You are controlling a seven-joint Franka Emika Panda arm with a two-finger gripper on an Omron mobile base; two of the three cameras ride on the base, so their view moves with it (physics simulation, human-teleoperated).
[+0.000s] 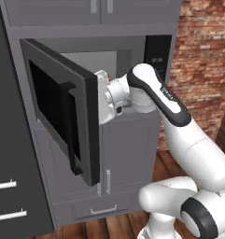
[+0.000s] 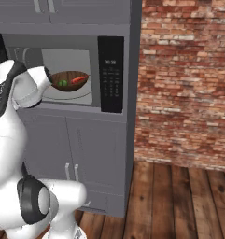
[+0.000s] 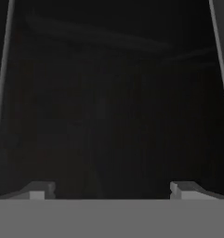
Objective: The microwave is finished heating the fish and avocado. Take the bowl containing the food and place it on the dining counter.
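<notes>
I see bowl (image 2: 69,80) with fish (image 2: 79,79), avocado (image 2: 63,83) inside microwave (image 2: 67,74) | gripper (image 3: 111,189) spread wide against dark glass | swung-open door (image 1: 62,112) (beside my wrist) crowds the opening

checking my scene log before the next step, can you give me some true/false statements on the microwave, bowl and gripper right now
1. The microwave door is shut. False: it stands swung open to the left.
2. The bowl sits inside the microwave. True.
3. The bowl holds the fish and the avocado. True.
4. The gripper is closed. False: in the hand view its fingertips stand wide apart, nothing between them.
5. The keypad panel is left of the microwave cavity. False: in the right base view it is on the right side.
</notes>
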